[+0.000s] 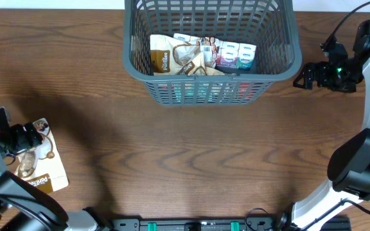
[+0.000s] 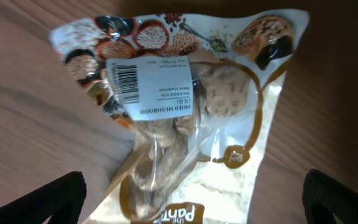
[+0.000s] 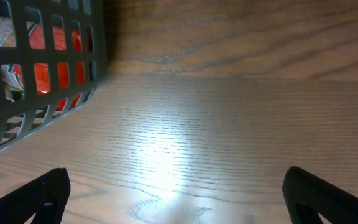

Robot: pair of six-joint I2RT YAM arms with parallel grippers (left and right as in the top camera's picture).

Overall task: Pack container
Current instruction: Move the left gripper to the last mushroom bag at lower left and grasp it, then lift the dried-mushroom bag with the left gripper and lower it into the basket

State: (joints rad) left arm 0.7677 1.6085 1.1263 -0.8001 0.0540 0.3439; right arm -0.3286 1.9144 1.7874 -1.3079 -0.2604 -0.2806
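Note:
The container (image 1: pixel 281 61), a dark grey mesh basket, stands at the back middle of the table and holds several snack packets (image 1: pixel 201 54). One brown and white packet of dried mushrooms (image 1: pixel 40 163) lies flat on the table at the left. My left gripper (image 1: pixel 19 138) is open right over its far end; in the left wrist view the packet (image 2: pixel 185 124) lies between and ahead of the spread fingers (image 2: pixel 194 208). My right gripper (image 1: pixel 304 76) is open and empty, beside the basket's right wall; its wrist view shows the basket corner (image 3: pixel 36 118).
Bare wooden table (image 1: pixel 185 154) lies between the packet and the basket. The arm bases stand at the front left and front right edges.

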